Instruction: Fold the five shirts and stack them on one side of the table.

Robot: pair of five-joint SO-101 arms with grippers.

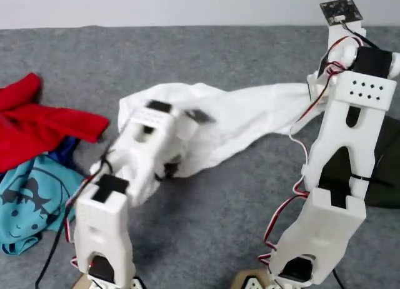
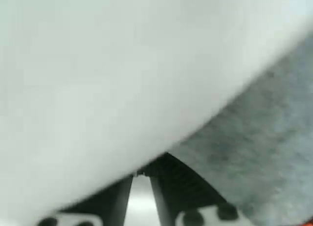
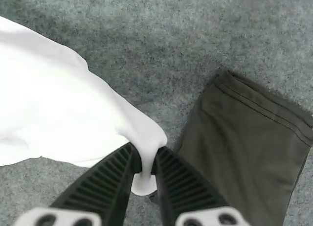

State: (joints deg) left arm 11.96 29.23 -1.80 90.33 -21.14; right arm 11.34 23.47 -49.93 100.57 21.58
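A white shirt (image 1: 237, 120) lies stretched between the two arms, mostly on the grey table. My right gripper (image 3: 146, 162) is shut on one pinched corner of the white shirt (image 3: 58, 118), raised at the right side of the table (image 1: 315, 92). My left gripper (image 1: 178, 117) is at the shirt's other end, near the table's middle. In the left wrist view the white shirt (image 2: 122, 64) drapes over the fingertips, and the dark fingers (image 2: 171, 192) converge under it. A dark olive shirt (image 3: 244, 138) lies flat beside the right gripper.
A red shirt (image 1: 37, 126), a teal printed shirt (image 1: 31, 195) and a bit of blue cloth (image 1: 65, 151) lie crumpled at the left edge. The olive shirt (image 1: 387, 164) lies at the right edge, behind the right arm. Bare grey carpet (image 1: 219, 220) lies in front.
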